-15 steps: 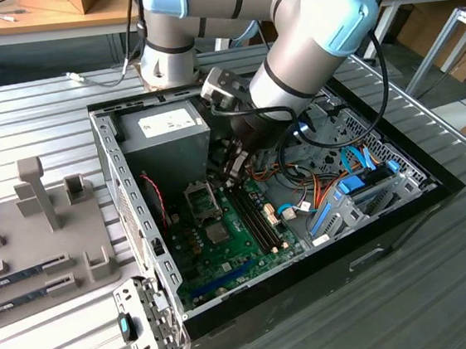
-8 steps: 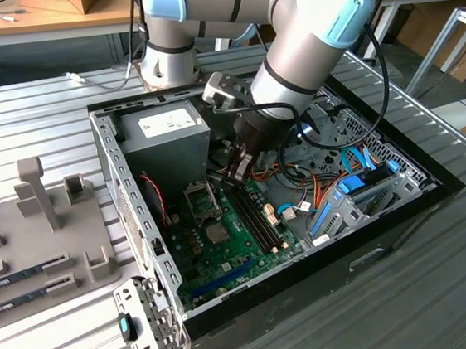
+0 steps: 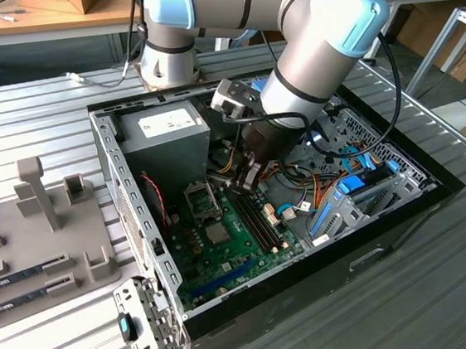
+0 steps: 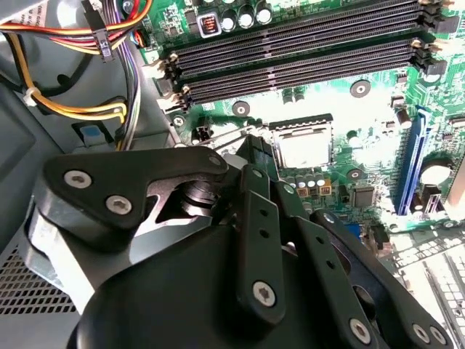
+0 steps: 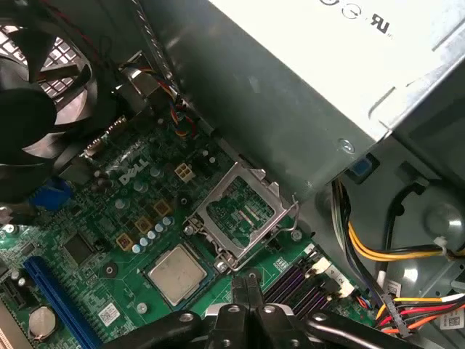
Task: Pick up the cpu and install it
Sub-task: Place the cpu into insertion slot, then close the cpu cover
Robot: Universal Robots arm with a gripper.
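CPU: lies flat in its socket on the green board, load frame hinged open just beside it.
End effector: fingers closed together, holding nothing, hovers near the CPU.
Handling: I judge it light, stiff, slippery on top, fragile underneath; take it by the edges.
Around: memory slots, power supply and cables crowd near the socket.

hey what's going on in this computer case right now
A robot arm has its hand down inside an open computer case, just above the green motherboard. The cpu already lies in its socket with the retention frame flipped open beside it. The fingers are pressed together and hold nothing, hovering close to the chip near the memory slots.
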